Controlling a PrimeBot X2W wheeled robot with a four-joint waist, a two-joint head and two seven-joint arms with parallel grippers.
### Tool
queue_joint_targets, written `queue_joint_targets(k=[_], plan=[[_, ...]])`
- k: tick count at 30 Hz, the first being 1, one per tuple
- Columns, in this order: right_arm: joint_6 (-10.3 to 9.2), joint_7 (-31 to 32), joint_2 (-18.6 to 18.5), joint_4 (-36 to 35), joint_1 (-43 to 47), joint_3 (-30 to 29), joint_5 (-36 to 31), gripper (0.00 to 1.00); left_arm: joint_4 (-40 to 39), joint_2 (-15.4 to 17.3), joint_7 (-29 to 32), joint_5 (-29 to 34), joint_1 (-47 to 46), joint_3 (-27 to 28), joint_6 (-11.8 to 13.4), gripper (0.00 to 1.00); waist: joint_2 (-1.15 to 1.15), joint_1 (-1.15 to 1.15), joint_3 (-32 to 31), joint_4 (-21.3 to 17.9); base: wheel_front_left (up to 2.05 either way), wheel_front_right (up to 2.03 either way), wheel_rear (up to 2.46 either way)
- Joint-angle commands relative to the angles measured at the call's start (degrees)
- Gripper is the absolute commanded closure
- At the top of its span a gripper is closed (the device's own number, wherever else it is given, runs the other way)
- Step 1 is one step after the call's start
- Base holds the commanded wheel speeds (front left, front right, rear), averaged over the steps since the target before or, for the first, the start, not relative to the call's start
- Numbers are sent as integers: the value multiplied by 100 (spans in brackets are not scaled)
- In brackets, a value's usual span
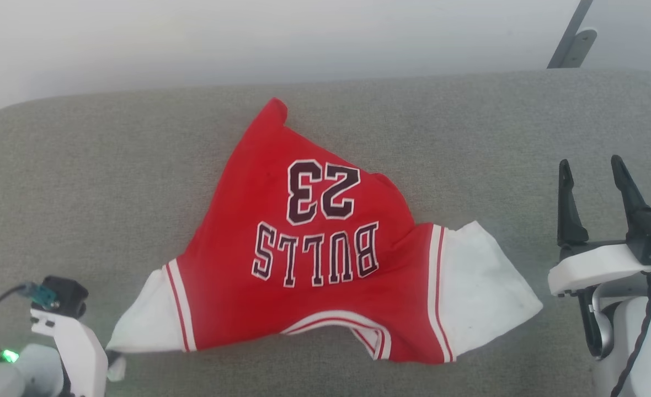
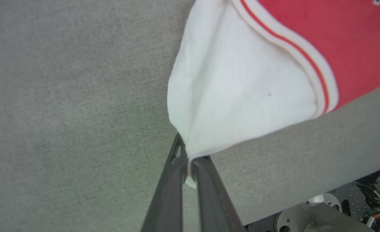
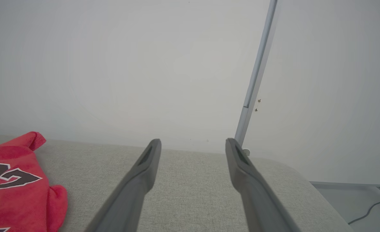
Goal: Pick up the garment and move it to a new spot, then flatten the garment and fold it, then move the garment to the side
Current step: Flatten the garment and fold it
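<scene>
The garment (image 1: 314, 248), a red jersey with white sleeve ends and black "BULLS 23" print, lies spread and rumpled on a grey cushioned surface (image 1: 110, 165), its print upside down to me. My left gripper (image 2: 190, 161) is shut on the corner of the white sleeve end (image 2: 241, 93) at the lower left; in the head view its fingers are hidden below the white wrist housing (image 1: 77, 342). My right gripper (image 1: 593, 171) stands open to the right of the garment, nothing between its fingers (image 3: 241, 167), and apart from the right sleeve (image 1: 485, 286).
A pale wall rises behind the cushion, with a slanted metal strut (image 1: 571, 38) at the upper right. The cushion's near edge (image 2: 306, 193) drops off to robot base parts (image 2: 322, 209). A cable (image 3: 370, 209) lies on the floor to the right.
</scene>
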Motion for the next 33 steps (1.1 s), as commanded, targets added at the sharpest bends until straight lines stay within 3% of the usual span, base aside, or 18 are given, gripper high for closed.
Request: queue_joint_targets(k=[1,2,3,5,6,7,11,14,33], plan=[[-10,-30,7,26,31,11,-37,0,151,-125,-51,-31,121,-32,-20,100,0,0,-27,21,0,0,0],[-10,-30,7,42,31,23,-37,0,255,-193,-72,-66,170,-48,-45,87,0,0,-40,26,0,0,0],[-10,-30,7,61,29,35,-33,0,367,-253,-108,-67,197,-71,-89,65,0,0,-54,29,0,0,0],[-10,-30,7,95,23,73,-16,0,599,-408,-140,-191,289,-69,-142,40,0,0,-81,25,0,0,0],[-10,-30,7,114,22,95,-14,0,686,-476,-150,-205,301,-80,-171,14,0,0,-94,20,0,0,0],[-10,-30,8,128,20,117,-11,0,770,-535,-173,-230,310,-80,-196,0,0,0,-108,13,0,0,0],[-10,-30,7,161,52,161,-11,0,915,-667,-240,-311,327,-30,-276,0,0,0,-167,-8,0,0,0],[-10,-30,7,169,98,182,-37,0,823,-587,-217,-370,323,17,-296,0,0,0,-220,-22,0,0,0],[-10,-7,7,152,257,245,-87,0,-691,469,143,-980,70,571,247,0,0,0,-507,-201,0,0,0]])
